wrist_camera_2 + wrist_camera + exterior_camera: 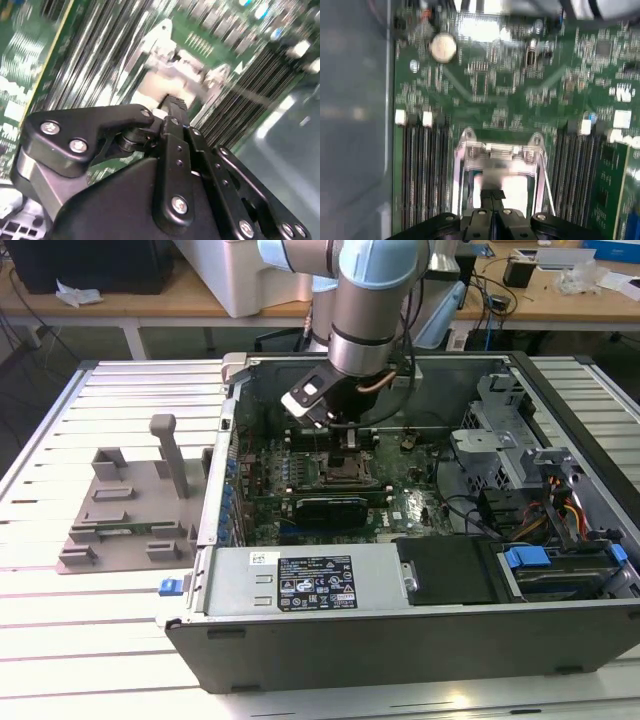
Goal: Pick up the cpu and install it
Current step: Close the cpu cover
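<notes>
Cpu (516,190): a pale silvery plate lying flat inside the metal frame of the socket (495,150), in both wrist views. It is blurred, so reading it as the cpu is my judgement. Lying level within the frame suggests it is already at its seat on the motherboard (490,85), not carried.

Pincer (493,196): the fingers look pressed together, with nothing visible between them. The tips sit directly over the plate, at or just above its surface. I cannot tell if they touch it.

Socket surroundings: rows of dark memory slots (422,170) flank the frame on both sides. A round coin cell (443,47) sits further along the board.

Arm (370,300), exterior view: it reaches steeply down into the open computer case (400,640), with the wrist near vertical over the socket. This probably keeps the approach square to the seat. A long black expansion card (335,508) lies just beside the socket, on the viewer's side.

Bench (60,640): slatted metal. A grey fixture (120,515) stands to the exterior view's left, right beside the case.
</notes>
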Robot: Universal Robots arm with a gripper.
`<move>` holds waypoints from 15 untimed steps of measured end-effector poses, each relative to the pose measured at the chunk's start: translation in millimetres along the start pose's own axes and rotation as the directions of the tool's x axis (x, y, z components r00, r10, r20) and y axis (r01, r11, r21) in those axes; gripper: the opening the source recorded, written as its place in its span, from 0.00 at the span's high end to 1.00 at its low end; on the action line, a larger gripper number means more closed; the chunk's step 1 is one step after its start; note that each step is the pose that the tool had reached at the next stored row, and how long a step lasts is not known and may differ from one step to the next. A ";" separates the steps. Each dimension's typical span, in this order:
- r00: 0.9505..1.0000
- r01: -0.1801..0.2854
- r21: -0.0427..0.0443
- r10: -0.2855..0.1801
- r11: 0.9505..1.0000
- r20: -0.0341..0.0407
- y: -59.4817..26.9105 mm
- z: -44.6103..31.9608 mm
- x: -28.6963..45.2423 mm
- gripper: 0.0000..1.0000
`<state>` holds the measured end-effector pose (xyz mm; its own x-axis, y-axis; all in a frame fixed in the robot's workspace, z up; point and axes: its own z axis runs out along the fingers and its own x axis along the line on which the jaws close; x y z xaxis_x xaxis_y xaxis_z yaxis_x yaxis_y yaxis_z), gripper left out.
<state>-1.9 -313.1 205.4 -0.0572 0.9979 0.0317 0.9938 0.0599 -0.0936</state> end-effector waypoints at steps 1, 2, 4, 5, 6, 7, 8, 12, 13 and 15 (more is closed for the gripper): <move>1.000 0.000 0.000 0.000 1.000 -0.001 8.0 -1.6 -0.4 0.89; 1.000 0.000 0.000 0.000 1.000 -0.001 7.3 -9.1 -0.2 0.89; 1.000 0.008 0.000 -0.008 1.000 -0.005 -5.5 -15.7 0.6 0.89; 1.000 0.009 0.000 -0.009 1.000 -0.007 -19.7 -12.4 1.3 0.89; 1.000 0.009 0.000 -0.009 1.000 -0.007 -25.1 -11.0 1.5 0.89; 1.000 0.009 0.000 -0.009 1.000 -0.007 -28.5 -9.9 1.7 0.89; 1.000 0.009 0.000 -0.009 1.000 -0.007 -32.7 -7.9 1.8 0.89; 1.000 0.013 0.000 -0.013 1.000 -0.006 -38.8 -2.3 1.4 0.89; 1.000 0.013 0.000 -0.013 1.000 -0.006 -39.1 -1.6 1.4 0.89; 1.000 0.015 0.000 -0.015 1.000 -0.006 -40.0 0.6 1.4 0.89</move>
<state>-41.8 -314.1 208.6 -0.0718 0.9966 0.0393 0.9928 0.0752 -0.0931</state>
